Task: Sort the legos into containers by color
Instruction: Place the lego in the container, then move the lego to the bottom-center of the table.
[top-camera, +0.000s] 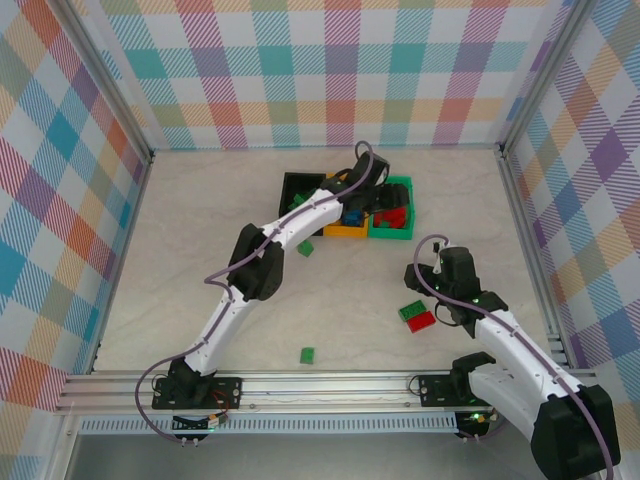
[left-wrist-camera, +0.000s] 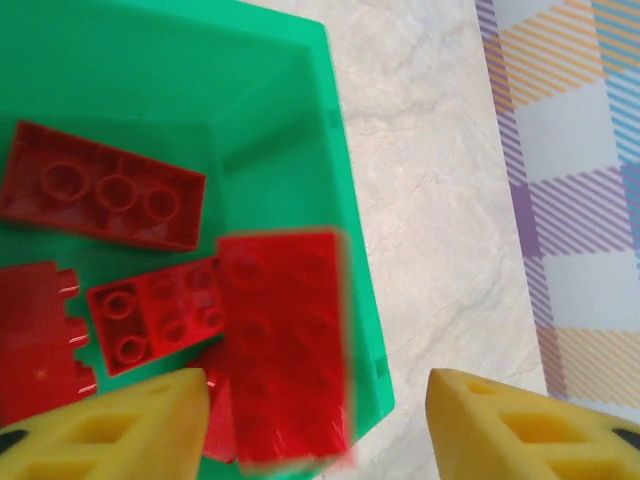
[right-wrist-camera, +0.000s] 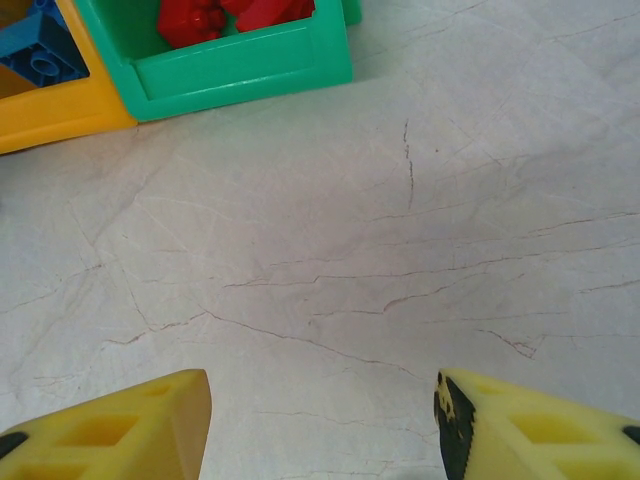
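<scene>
My left gripper (top-camera: 383, 203) (left-wrist-camera: 318, 425) hangs open over the green container (top-camera: 398, 232) (left-wrist-camera: 340, 170). A blurred red lego (left-wrist-camera: 285, 340) sits loose between its yellow fingers (left-wrist-camera: 120, 430), above several red legos (left-wrist-camera: 100, 190) lying in that bin. The orange container (top-camera: 345, 231) (right-wrist-camera: 60, 115) holds a blue lego (right-wrist-camera: 40, 50); the black container (top-camera: 293, 182) stands left of it. My right gripper (top-camera: 440, 262) (right-wrist-camera: 322, 420) is open over bare table, near side of the green container (right-wrist-camera: 240, 65). A green lego (top-camera: 411, 310) and a red lego (top-camera: 422, 321) lie by the right arm.
Two more green legos lie loose, one (top-camera: 305, 247) just in front of the bins and one (top-camera: 307, 354) near the front rail. Checked walls close in the table on three sides, and a metal rail (top-camera: 330, 380) runs along the near edge.
</scene>
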